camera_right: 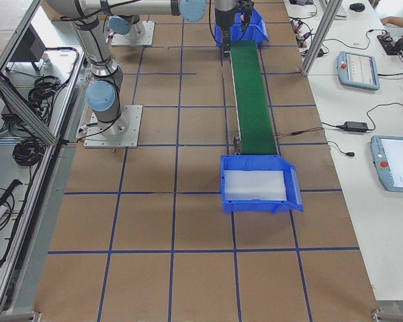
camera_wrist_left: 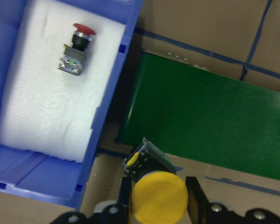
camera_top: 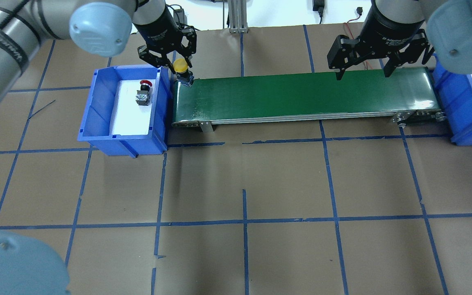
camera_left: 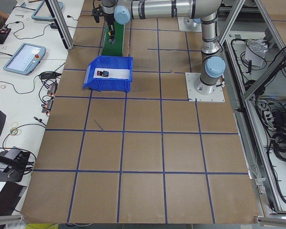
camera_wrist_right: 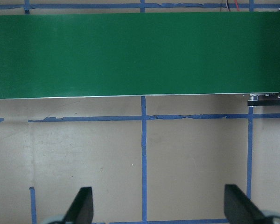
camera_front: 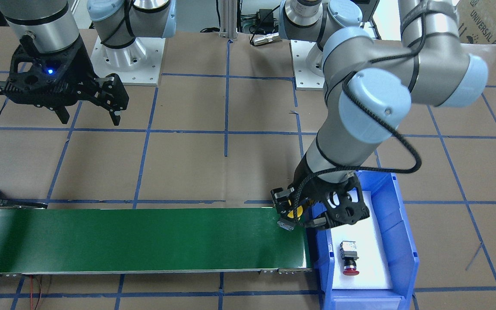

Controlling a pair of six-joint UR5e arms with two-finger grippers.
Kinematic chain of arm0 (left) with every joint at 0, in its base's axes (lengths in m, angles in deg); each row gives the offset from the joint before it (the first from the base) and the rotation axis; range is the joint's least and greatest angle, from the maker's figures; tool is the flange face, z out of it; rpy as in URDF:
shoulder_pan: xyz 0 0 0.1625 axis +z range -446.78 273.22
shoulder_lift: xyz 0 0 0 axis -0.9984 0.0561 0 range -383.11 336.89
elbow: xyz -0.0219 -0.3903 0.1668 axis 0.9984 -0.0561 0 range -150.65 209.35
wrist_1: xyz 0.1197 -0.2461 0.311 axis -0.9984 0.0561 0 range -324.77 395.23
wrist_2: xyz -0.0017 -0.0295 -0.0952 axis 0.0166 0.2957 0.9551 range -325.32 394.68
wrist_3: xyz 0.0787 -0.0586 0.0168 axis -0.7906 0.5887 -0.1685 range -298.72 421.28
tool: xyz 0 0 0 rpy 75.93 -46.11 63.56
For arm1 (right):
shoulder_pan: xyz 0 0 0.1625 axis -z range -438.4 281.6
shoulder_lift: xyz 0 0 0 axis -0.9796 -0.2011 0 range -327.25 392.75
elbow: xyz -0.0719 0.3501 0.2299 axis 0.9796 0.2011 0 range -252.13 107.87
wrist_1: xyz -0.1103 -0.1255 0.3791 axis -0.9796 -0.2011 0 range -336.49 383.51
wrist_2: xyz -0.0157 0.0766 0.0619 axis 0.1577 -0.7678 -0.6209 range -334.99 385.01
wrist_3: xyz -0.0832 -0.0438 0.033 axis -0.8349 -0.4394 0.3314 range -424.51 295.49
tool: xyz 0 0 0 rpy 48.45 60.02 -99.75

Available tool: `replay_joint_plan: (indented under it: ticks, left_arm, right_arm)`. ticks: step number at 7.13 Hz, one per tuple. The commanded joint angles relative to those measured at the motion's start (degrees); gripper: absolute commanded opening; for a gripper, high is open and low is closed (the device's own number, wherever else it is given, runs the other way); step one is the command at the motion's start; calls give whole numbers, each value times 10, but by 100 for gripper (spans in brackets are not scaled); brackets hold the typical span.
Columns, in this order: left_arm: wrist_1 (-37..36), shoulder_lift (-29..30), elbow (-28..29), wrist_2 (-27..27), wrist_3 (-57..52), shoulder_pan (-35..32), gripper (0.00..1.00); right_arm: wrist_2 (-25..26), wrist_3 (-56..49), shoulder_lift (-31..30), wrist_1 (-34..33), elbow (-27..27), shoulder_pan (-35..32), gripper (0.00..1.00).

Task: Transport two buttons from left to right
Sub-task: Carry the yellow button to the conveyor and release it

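Observation:
My left gripper (camera_top: 176,65) is shut on the yellow-capped button (camera_top: 180,65) and holds it just above the left end of the green conveyor belt (camera_top: 301,96). It also shows in the left wrist view (camera_wrist_left: 158,198) and in the front view (camera_front: 293,210). The red-capped button (camera_top: 144,92) lies on its side on white foam in the left blue bin (camera_top: 96,123); it shows too in the left wrist view (camera_wrist_left: 77,49) and the front view (camera_front: 349,257). My right gripper (camera_top: 363,73) is open and empty above the belt's right end.
A second blue bin (camera_top: 471,110) with white foam stands at the belt's right end. The table is brown paper with a blue tape grid. The arm bases stand at the back of the table (camera_front: 127,56).

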Motion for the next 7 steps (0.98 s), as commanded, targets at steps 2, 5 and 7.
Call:
replay_joint_plan:
  ticks: [2, 5, 7]
  left_arm:
    - [-46, 46, -2, 4, 3, -4, 3]
    - [-56, 57, -6, 12, 2, -4, 3]
    - [-60, 62, -6, 13, 2, -4, 38]
  right_arm:
    - [-8, 2, 0, -1, -4, 8, 100]
    - [-9, 3, 0, -3, -7, 5, 100]
    - [-9, 5, 0, -3, -7, 5, 100]
